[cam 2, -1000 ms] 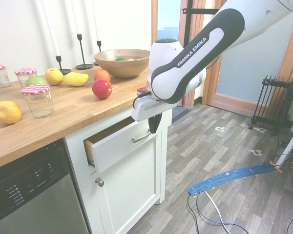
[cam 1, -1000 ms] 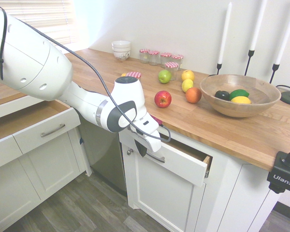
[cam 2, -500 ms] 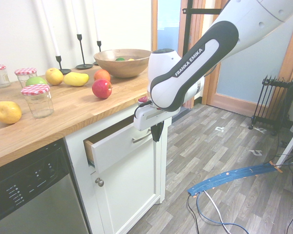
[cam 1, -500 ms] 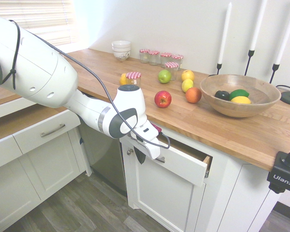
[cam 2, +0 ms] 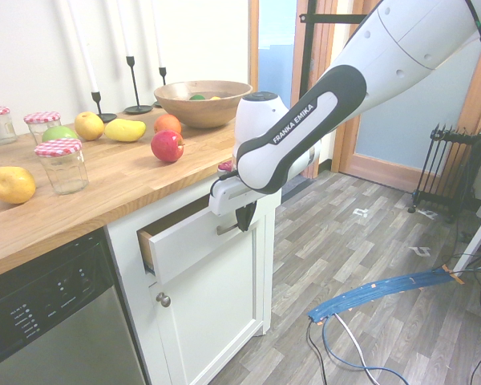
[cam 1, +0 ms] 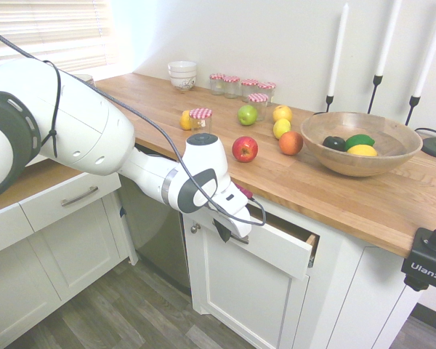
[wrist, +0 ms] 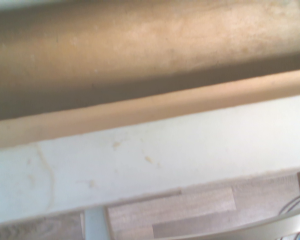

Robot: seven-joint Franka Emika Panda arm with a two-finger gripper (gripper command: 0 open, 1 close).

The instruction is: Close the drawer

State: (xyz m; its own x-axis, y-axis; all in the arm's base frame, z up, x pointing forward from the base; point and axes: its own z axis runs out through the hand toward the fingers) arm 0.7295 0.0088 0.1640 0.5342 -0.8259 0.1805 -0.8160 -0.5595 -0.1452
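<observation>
I am at the approach step of closing the drawer [cam 1: 276,247], which stands pulled partway out from under the wooden counter [cam 1: 334,193], its white front clear of the cabinet face and its wooden side showing at the right end in the first exterior view. My gripper [cam 1: 222,231] has its two fingers pressed together with nothing between them, pointing steeply down in front of the drawer front, right by the silver bar handle [cam 2: 227,228]; I cannot tell whether the tips touch the front or the handle. In the first exterior view the gripper sits at about nine o'clock from the middle of the drawer front. The wrist view shows the top edge of the white front and the wooden inside beyond it, so I judge that I am just outside the front. Next, I think, comes a level push against the front, straight toward the cabinet, kept square so the drawer runs in without jamming.
</observation>
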